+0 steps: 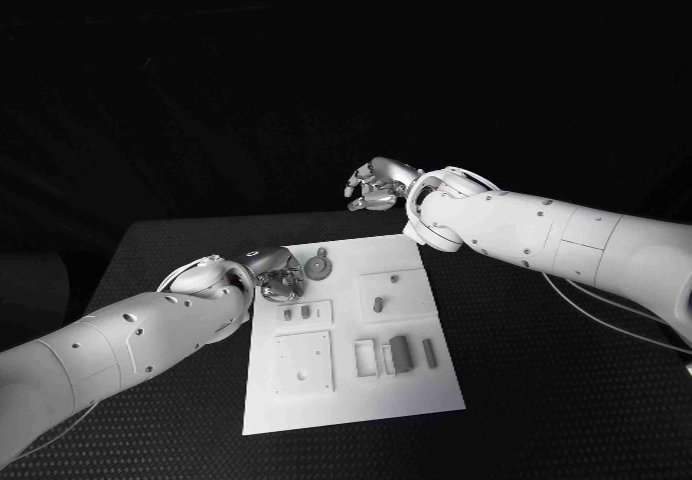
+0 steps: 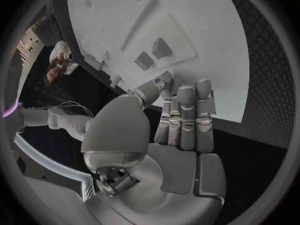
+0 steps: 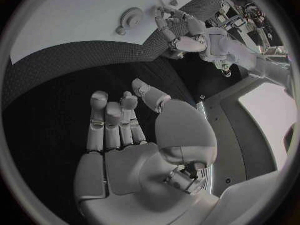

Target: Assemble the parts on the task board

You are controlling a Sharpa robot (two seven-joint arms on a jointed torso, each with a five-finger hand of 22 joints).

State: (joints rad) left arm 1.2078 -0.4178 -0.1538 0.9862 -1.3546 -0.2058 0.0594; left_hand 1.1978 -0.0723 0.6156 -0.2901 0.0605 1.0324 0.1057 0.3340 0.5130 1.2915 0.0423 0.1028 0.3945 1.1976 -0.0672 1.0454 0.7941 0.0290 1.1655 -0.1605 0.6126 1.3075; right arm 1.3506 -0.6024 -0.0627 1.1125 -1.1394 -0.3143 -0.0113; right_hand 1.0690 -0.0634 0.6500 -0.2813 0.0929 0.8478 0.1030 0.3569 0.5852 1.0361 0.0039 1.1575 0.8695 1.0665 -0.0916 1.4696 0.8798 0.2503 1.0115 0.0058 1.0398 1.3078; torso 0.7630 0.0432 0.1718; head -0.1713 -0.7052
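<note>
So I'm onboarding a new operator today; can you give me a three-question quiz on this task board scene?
1. True or false: the right hand rests on the flat white task board.
2. Which hand is at the round grey disc-shaped part? A) left hand B) right hand C) neither
3. Fill in: the table under the board is ____ in colour.

Key:
1. False; it hangs past the board's far edge, above the table, its fingers holding nothing.
2. A; the left hand sits at the board's far left corner, next to the disc. Whether it touches the disc cannot be told.
3. Black.
</note>
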